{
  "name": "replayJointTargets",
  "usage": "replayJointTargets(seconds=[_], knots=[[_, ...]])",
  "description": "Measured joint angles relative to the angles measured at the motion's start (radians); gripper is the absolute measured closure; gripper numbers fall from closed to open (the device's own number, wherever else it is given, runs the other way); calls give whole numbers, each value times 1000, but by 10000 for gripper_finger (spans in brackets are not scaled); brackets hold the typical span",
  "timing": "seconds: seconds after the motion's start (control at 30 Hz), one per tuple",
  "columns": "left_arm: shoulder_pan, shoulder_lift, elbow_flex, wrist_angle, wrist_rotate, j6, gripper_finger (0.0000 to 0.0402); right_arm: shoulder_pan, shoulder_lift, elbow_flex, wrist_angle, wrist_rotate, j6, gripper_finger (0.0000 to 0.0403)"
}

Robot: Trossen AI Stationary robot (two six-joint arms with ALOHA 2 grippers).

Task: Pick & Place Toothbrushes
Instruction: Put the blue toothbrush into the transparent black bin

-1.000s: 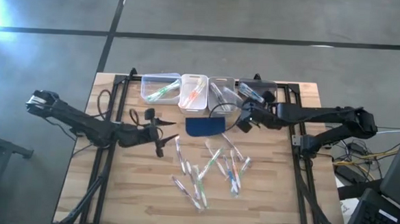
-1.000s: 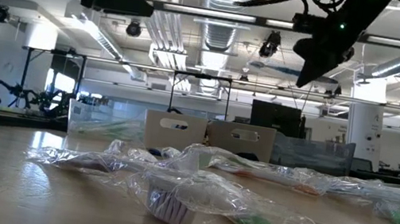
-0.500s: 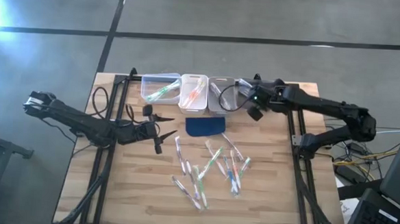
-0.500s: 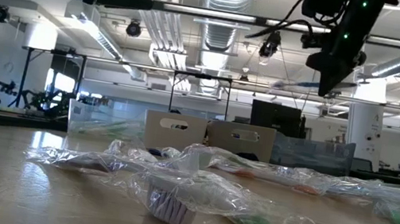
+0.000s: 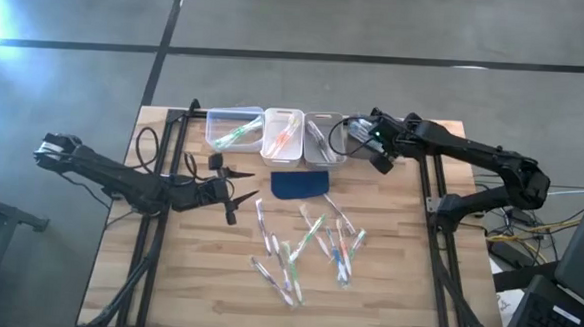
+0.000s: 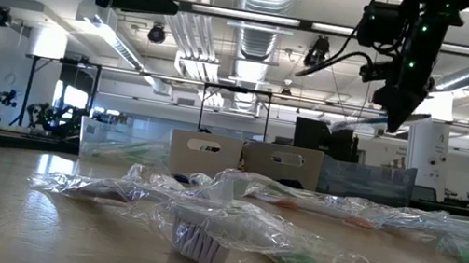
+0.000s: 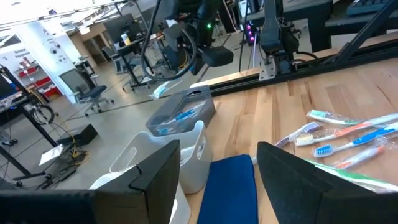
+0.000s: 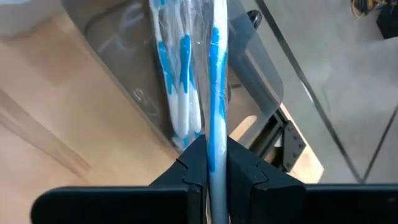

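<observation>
My right gripper (image 5: pixel 365 139) hovers over the grey bin (image 5: pixel 359 135) at the table's far edge, shut on a wrapped blue-and-white toothbrush (image 8: pixel 216 74). That bin (image 8: pixel 155 68) has two blue toothbrushes (image 8: pixel 177 93) lying in it. Several more wrapped toothbrushes (image 5: pixel 308 246) lie loose on the table's middle, near side. My left gripper (image 5: pixel 236 193) hangs open left of the dark blue pad (image 5: pixel 301 184), nothing between its fingers (image 7: pixel 155 180). My right gripper pinches the toothbrush's handle (image 8: pixel 216 146) between its two fingers, through the clear wrapper. The fingers slant down from the table's right and cross the brush, which sticks out past the fingertips (image 6: pixel 358 125). It hangs clear above the grey bin.
A clear bin with green toothbrushes (image 5: pixel 234 128), a white bin with orange ones (image 5: pixel 282 133) and a third bin (image 5: pixel 324 135) line the far edge left of the grey bin. Black frame rails (image 5: pixel 433 191) run along both table sides. Bare wood lies near the front edge.
My right gripper has carried the toothbrush from above the pad's far right corner toward the table's far right, over the grey bin, and has tipped further down. The toothbrush stays clear of everything.
</observation>
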Motion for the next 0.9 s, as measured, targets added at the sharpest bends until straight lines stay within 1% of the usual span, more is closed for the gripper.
replayJointTargets(seconds=[0.1,0.27,0.33,0.47,0.57,0.73,0.9], knots=[[0,0,0,-1,0,-4,184,-17,0,-12,1,0,-54,374],[0,0,0,-1,0,-5,184,-50,0,-15,25,0,-100,386],[0,0,0,-1,0,-6,184,-56,0,-17,65,-3,-118,386],[0,0,0,-1,0,-15,184,-70,0,-34,166,-42,-179,375],[0,0,0,-1,0,-23,184,-77,0,-55,214,-47,-207,378],[0,0,0,-1,0,-24,184,-91,0,-89,222,-53,-217,385],[0,0,0,-1,0,-24,184,-103,0,-128,266,-53,-212,375]])
